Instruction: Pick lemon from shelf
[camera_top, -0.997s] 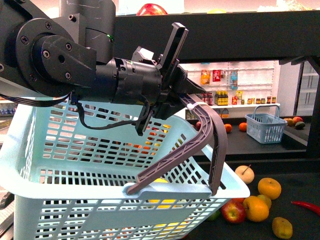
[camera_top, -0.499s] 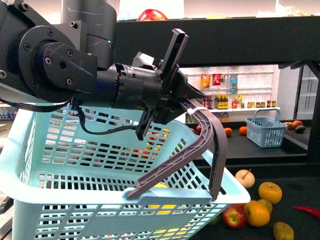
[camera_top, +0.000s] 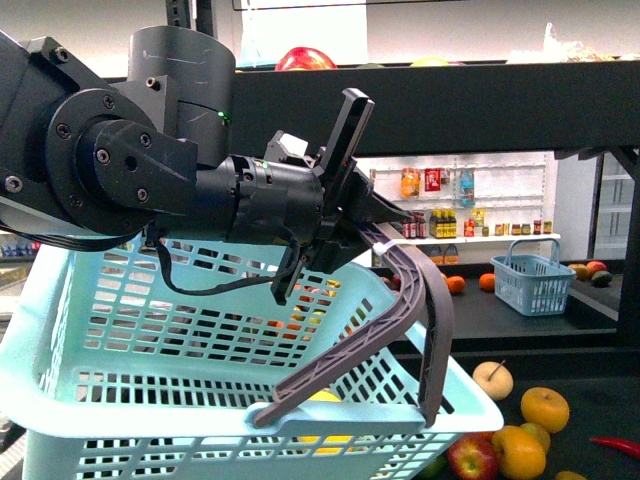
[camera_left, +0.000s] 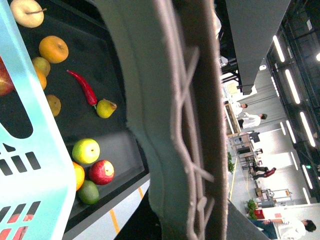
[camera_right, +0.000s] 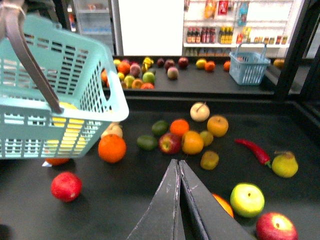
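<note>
Everything's slid lower in front view; left fingers (camera_top: 385, 207) clamped on basket handle (camera_top: 432, 310); right fingers (camera_right: 167, 210) pressed together, empty, above fruit (camera_right: 192, 142) on the shelf (camera_right: 100, 210).

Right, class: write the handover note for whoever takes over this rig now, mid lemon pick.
Left gripper: shut on the basket handle, holding the basket.
Right gripper: fingers shut, empty, above the fruit on the shelf tier.
Done: yellow fruit shows inside the basket; cannot tell whether it is a lemon.
To do: if it is not, find a lemon on the tier, open the fingers, grasp it.
</note>
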